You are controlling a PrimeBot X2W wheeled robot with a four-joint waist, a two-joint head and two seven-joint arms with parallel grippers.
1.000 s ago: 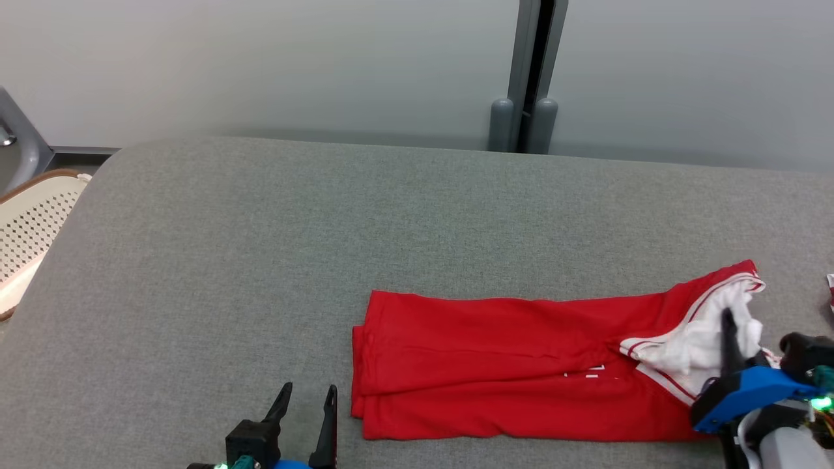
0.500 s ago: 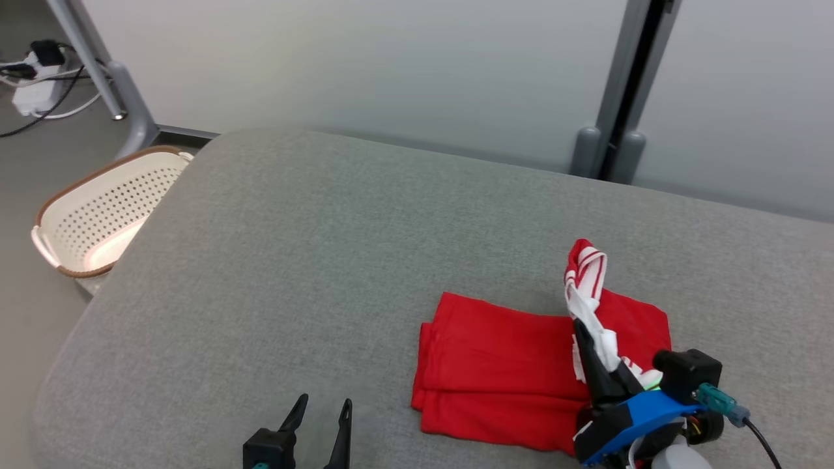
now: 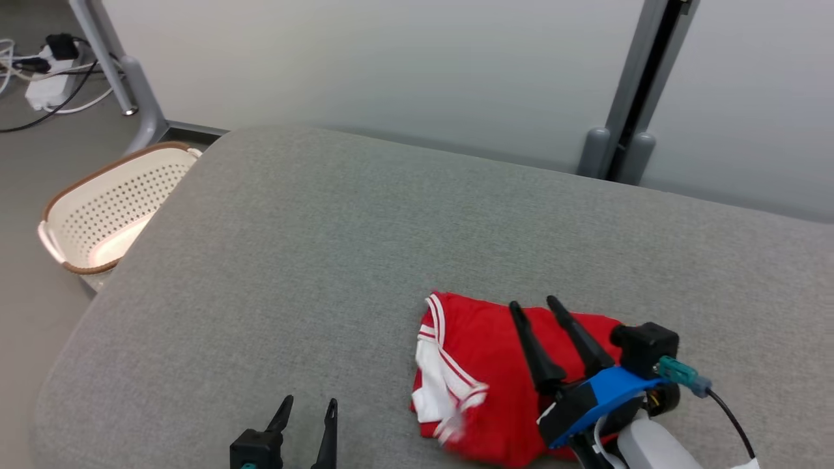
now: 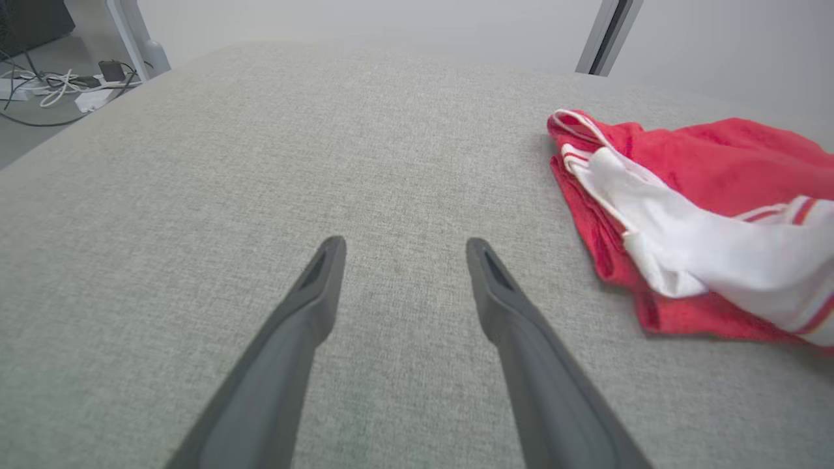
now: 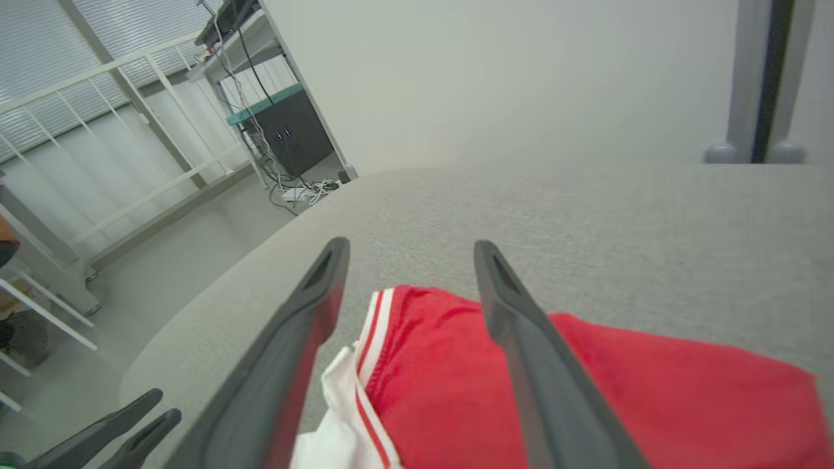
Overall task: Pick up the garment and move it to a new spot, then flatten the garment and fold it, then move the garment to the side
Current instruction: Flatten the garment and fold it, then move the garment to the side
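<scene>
Garment (image 3: pixel 479 345), red with white trim, lies folded in a loose bunch at the near right of the grey tabletop (image 3: pixel 326 247). The right pincer (image 3: pixel 533 301) hangs over it, fingers spread and gripping nothing. The left pincer (image 3: pixel 309 400) is near the front edge, left of the garment and apart from it, also spread and empty. A white basket (image 3: pixel 117 202) stands beyond the left edge.

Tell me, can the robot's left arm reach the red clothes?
Probably yes. The left gripper, open, sits beside the red garment, with bare grey cushion between them and nothing blocking.
</scene>
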